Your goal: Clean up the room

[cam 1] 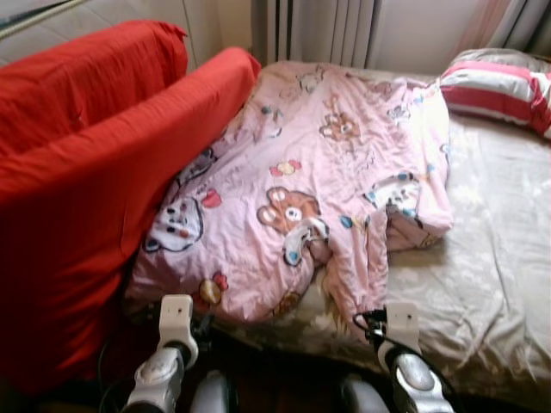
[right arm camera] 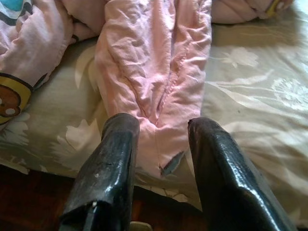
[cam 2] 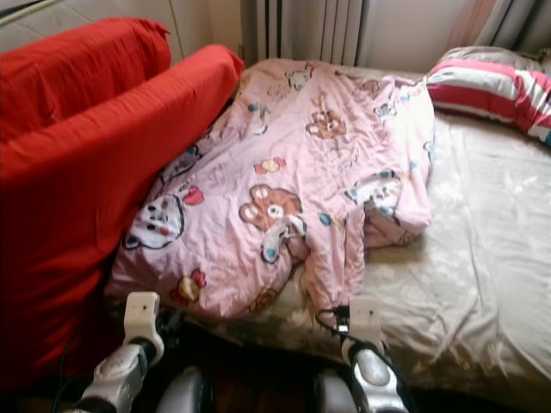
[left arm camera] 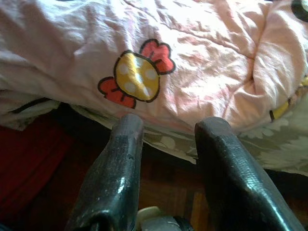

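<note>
A crumpled pink blanket [cam 1: 318,189] printed with bears and candies lies across the bed [cam 1: 491,258], which has a beige flowered sheet. My left gripper [left arm camera: 166,127] is open, low at the bed's near edge, just short of the blanket's hem by a yellow candy print [left arm camera: 136,77]. My right gripper [right arm camera: 159,126] is open too, its fingers either side of a hanging pink corner of the blanket [right arm camera: 159,91] at the mattress edge. Both wrists [cam 1: 176,323] [cam 1: 400,331] show at the bottom of the head views.
A red sofa [cam 1: 95,172] with thick cushions presses against the bed's left side. A pink-and-white striped pillow [cam 1: 499,86] lies at the far right. Curtains [cam 1: 318,30] hang behind the bed. Dark floor [left arm camera: 163,187] shows under the bed edge.
</note>
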`<state>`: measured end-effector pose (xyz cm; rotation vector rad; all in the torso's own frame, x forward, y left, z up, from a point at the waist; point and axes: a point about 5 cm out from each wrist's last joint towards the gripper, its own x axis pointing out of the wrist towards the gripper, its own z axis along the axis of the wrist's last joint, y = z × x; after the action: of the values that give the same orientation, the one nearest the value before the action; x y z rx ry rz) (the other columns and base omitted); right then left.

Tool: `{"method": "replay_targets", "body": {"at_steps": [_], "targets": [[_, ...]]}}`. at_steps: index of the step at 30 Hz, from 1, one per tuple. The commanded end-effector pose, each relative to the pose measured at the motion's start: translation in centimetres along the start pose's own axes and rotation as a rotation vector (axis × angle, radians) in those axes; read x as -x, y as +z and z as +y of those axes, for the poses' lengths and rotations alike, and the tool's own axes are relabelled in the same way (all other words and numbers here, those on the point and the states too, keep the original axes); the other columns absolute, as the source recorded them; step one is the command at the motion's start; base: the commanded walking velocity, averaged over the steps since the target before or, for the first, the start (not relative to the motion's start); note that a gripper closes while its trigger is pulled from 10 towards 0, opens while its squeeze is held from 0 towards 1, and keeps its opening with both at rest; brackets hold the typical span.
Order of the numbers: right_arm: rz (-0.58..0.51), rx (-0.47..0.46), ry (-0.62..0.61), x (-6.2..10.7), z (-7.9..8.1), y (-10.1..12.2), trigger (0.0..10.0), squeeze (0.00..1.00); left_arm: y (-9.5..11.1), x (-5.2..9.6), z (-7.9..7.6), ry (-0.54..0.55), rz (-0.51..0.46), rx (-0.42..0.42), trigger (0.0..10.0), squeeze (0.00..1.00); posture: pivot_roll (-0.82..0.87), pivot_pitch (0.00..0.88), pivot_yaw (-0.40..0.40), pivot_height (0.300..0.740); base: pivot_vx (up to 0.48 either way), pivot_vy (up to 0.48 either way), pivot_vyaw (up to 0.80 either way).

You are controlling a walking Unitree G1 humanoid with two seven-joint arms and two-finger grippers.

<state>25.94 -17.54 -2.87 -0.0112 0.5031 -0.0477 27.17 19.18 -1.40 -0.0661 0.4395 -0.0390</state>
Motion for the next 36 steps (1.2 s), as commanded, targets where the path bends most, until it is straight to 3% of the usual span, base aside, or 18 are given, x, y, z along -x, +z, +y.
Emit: {"method": "replay_targets", "body": {"at_steps": [1,18,36], "targets": [[0.002,-0.006,-0.001,0.0,0.0,0.0,10.0,0.00,-0.2,0.1,0.0,0.001,0.008,0.012,10.0,0.00,-0.02,0.069,0.034,0.616,0.000,0.000,0.00],[0.009,0.009,0.027,0.0,0.4,-0.2,10.0,0.00,-0.3,0.1,-0.2,-0.007,0.013,0.013,10.0,0.00,-0.02,0.070,0.036,0.616,0.000,0.000,0.00],[0.010,0.023,0.070,-0.1,1.1,0.1,10.0,0.00,0.1,-0.1,0.0,-0.005,0.007,0.007,10.0,0.00,-0.02,0.043,0.041,0.616,0.285,0.000,0.00]]}}
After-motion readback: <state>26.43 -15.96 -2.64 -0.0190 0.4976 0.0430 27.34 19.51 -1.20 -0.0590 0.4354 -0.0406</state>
